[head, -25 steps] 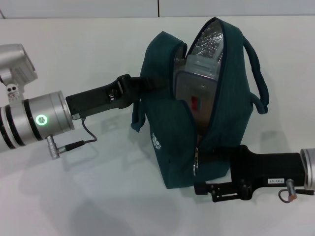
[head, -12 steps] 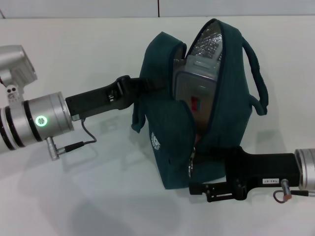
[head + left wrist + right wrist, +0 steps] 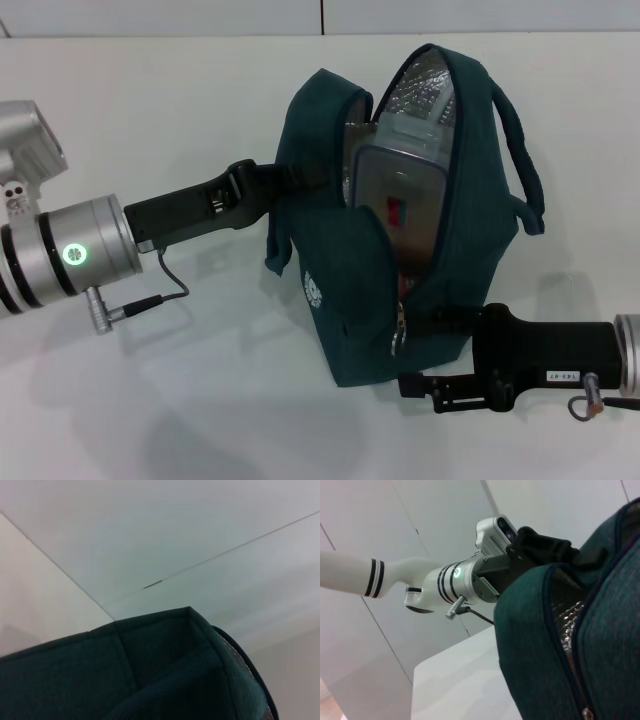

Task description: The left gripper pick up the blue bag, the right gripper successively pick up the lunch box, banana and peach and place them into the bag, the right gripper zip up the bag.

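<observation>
The blue bag stands on the white table with its top gaping and silver lining showing. Inside it the lunch box stands on end, red sticker facing me. My left gripper is shut on the bag's near upper edge and holds it up; the right wrist view also shows this left gripper at the bag. My right gripper sits low at the bag's right bottom corner, beside the zipper's metal pull. Dark teal bag fabric fills the lower part of the left wrist view. The banana and peach are hidden.
The bag's far handle loops out to the right. A grey cable hangs under the left wrist. White table spreads around the bag, with its back edge along a pale wall.
My right gripper pushed left against the bag's bottom corner, then drew back right. The left arm and the bag's top drifted slightly left.
</observation>
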Tool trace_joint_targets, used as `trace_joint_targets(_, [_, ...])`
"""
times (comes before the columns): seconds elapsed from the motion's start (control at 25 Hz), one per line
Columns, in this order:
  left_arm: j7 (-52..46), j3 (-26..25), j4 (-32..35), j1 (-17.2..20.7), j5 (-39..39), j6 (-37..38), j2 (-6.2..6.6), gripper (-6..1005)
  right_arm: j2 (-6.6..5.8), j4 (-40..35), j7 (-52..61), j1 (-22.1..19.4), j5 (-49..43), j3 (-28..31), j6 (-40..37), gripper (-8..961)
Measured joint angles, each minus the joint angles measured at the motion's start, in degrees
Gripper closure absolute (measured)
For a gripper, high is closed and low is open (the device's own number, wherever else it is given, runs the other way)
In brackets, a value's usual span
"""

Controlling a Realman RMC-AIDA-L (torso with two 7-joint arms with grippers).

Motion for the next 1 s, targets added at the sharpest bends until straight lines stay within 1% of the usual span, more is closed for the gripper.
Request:
trace_joint_targets(0.56, [0.1,0.0,0.0,-0.1,0.0,1.7,0.00,965,-0.15,-1.4,0.9,-1.8,1.4,-0.2,0.2,139])
trace_joint_targets(0.72, [0.1,0.0,0.1,-0.5,-0.1,3.0,0.00,965,-0.01,-1.3,0.9,-1.3,1.5,-0.4,0.2,139])
trace_joint_targets(1.0, [0.1,0.0,0.2,-0.6,-0.3,3.1,0.00,965,0.04,0.5,0.9,0.6,1.4,-0.5,-0.3,140])
